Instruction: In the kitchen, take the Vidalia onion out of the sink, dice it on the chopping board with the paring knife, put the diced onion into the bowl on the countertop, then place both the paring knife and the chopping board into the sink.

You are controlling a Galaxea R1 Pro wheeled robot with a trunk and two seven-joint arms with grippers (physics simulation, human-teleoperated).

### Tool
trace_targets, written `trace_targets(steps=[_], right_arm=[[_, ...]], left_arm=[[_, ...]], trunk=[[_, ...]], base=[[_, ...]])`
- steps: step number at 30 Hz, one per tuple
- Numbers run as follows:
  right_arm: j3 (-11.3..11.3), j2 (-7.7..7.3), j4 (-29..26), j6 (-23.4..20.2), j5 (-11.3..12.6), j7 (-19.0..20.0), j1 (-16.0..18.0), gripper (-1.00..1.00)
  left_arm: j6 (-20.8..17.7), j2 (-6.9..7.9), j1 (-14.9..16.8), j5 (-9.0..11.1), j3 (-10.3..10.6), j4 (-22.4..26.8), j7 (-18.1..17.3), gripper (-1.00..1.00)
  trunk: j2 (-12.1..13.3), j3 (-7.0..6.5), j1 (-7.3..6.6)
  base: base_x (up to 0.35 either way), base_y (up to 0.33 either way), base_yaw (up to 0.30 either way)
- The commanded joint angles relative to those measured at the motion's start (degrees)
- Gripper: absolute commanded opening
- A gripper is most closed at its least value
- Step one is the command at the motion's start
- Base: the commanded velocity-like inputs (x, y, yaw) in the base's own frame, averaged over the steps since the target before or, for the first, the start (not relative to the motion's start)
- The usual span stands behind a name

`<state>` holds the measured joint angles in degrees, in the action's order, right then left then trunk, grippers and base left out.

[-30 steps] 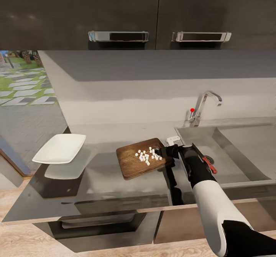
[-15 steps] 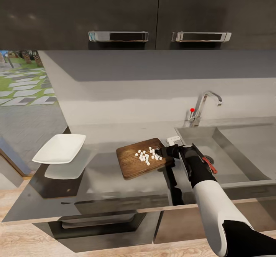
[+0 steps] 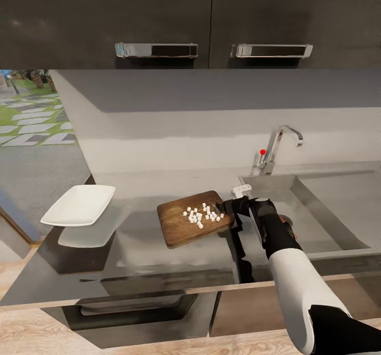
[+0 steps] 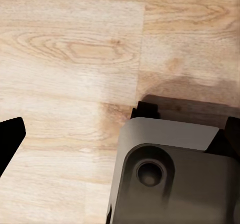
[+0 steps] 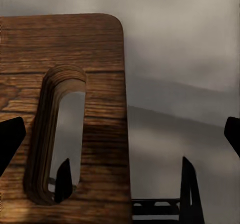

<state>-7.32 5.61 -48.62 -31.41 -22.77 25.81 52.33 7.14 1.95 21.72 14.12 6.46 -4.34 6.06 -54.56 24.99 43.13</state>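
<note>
This is a home kitchen. Dark wall cabinets [image 3: 159, 16] with long chrome handles [image 3: 156, 50] hang above a pale grey backsplash [image 3: 185, 127]. Below runs a glossy dark-grey surface [image 3: 143, 249] over grey cabinet fronts, with a steel sink [image 3: 317, 207] set into its right end and a curved chrome tap [image 3: 278, 146] with a red-tipped lever behind the basin. A wooden chopping board [image 3: 182, 222] carrying small white diced pieces [image 3: 201, 215] lies near the middle, and a white bowl [image 3: 79, 205] sits by the left edge. The floor [image 4: 70, 58] is light wood planking. To the left, an opening looks out on grass and paving stones [image 3: 32, 117].
</note>
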Motion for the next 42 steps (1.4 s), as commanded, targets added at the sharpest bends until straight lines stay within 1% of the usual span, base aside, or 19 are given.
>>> trace_targets(steps=[1, 9, 35, 42], right_arm=[[-0.3, 0.09, -0.1, -0.1, -0.6, 0.5, 0.0, 1.00], [-0.2, 0.11, -0.2, -0.1, -0.6, 0.6, 0.1, 1.00], [-0.5, -0.16, -0.2, -0.5, -0.7, 0.4, 0.0, 1.00], [-0.5, -0.16, -0.2, -0.5, -0.7, 0.4, 0.0, 1.00]], left_arm=[[0.4, -0.03, 0.1, 0.5, 0.5, -0.2, 0.0, 1.00], [0.4, -0.03, 0.1, 0.5, 0.5, -0.2, 0.0, 1.00], [0.4, -0.02, 0.1, 0.5, 0.5, -0.2, 0.0, 1.00], [0.4, -0.01, 0.1, 0.5, 0.5, -0.2, 0.0, 1.00]], trunk=[[0.0, 0.06, 0.01], [0.0, 0.06, 0.01], [0.0, 0.06, 0.01], [0.0, 0.29, 0.01]], base=[[0.000, -0.002, 0.000], [0.009, -0.050, 0.000], [0.000, -0.001, 0.000], [0.000, 0.000, 0.000]])
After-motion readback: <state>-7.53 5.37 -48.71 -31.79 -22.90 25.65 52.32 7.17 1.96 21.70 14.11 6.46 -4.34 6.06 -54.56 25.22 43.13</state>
